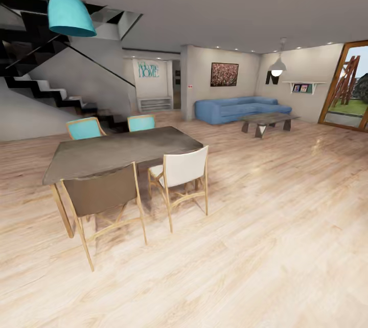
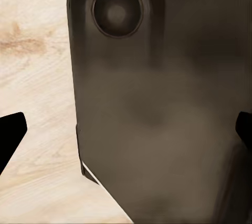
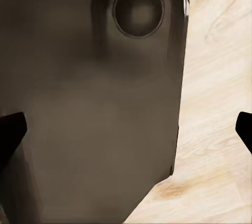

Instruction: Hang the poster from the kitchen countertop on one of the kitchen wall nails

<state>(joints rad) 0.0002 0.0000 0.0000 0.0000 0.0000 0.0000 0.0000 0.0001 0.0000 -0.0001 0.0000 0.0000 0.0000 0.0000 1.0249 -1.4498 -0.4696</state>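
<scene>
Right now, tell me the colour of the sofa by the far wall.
The sofa is blue; it shows best in the head view.

I see pale wood floor [image 1: 266, 246] everywhere. At ten o'clock stands a grey dining table [image 1: 120, 151] with four chairs, a teal pendant lamp [image 1: 70, 13] above. At one o'clock, a blue sofa [image 1: 240, 109] and coffee table [image 1: 268, 121]; staircase [image 1: 46, 90] at eleven.

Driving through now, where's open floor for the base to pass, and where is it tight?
Open wood floor stretches between the white chair and the coffee table, and across the foreground. Crowded: four chairs ring the dining table; the coffee table sits close before the blue sofa.
</scene>
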